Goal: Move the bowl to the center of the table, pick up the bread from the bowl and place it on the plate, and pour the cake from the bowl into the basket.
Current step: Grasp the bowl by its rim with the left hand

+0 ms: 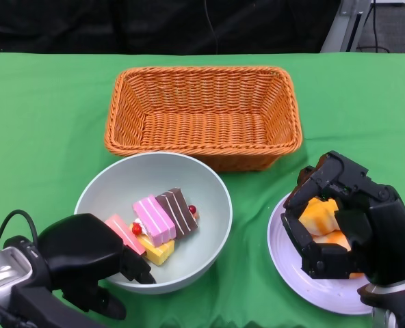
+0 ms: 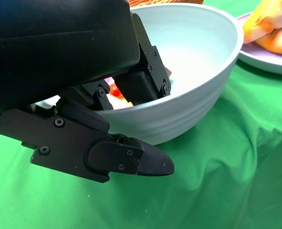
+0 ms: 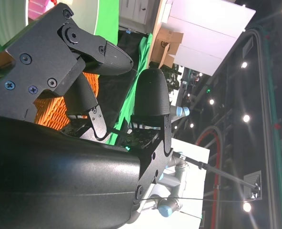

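The pale green bowl [image 1: 154,171] [image 2: 198,95] stands left of centre and holds several cake slices: a pink one [image 1: 154,220], a brown one [image 1: 178,210] and a yellow one [image 1: 158,251]. My left hand [image 1: 86,263] [image 2: 74,57] straddles its near rim, fingers inside and thumb outside. The orange bread [image 1: 322,212] [image 2: 269,24] lies on the white plate [image 1: 291,273] [image 2: 274,62] at the right. My right hand [image 1: 349,225] [image 3: 60,157] hovers over it. Its fingers are curved around the bread but spread apart, with nothing pinched between them in the right wrist view.
The orange wicker basket [image 1: 202,72] [image 3: 50,105] stands behind the bowl at the table's far middle, with nothing in it. Green cloth covers the table. Bowl and plate sit close together near the front edge.
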{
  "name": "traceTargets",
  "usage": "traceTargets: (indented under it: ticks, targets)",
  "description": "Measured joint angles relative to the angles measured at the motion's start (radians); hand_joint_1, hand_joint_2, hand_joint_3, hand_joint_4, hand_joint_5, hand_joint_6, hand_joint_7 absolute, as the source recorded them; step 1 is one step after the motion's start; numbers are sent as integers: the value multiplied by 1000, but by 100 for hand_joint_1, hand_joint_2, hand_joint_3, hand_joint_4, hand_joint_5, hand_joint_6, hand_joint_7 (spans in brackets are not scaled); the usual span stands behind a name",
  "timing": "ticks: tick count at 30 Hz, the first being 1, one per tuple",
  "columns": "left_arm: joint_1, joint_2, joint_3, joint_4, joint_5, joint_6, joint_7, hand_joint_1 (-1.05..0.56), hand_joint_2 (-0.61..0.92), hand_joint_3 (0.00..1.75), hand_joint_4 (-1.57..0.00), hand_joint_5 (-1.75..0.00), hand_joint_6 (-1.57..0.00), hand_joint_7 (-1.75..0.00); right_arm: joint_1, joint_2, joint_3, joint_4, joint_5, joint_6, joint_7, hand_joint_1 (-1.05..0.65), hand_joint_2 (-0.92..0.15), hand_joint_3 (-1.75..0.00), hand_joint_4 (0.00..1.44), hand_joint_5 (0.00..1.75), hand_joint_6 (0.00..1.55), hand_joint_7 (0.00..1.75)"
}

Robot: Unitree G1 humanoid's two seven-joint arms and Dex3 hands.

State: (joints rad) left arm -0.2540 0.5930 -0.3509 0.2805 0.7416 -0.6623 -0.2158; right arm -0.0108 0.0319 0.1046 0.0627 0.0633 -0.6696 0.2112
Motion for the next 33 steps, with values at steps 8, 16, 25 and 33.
traceTargets:
  ticks: [8, 16, 25, 33]
  targets:
    - [0, -2, -14, 15, 10, 30, 7, -67, 92, 23, -47, 0, -45, 0, 1, 0, 0, 0, 0, 0, 0, -30, -38, -112, 70, 168, 62, 148]
    - [0, -2, -22, 16, 9, 42, 10, -57, 92, 20, -68, -9, -59, -6, 3, 0, 1, 0, -4, 0, -5, -28, -34, -118, 69, 171, 60, 151]
    - [-6, -1, -35, 56, 11, -10, 93, -25, 92, 9, -95, -60, -105, -12, 3, 1, 0, 4, 3, -12, -4, -29, -35, -115, 68, 170, 60, 149]
    - [-10, -3, -39, 91, 16, -49, 177, -20, 92, 6, -71, -140, -120, -11, 3, 1, 0, 5, 4, -18, -2, -30, -35, -113, 69, 171, 61, 150]
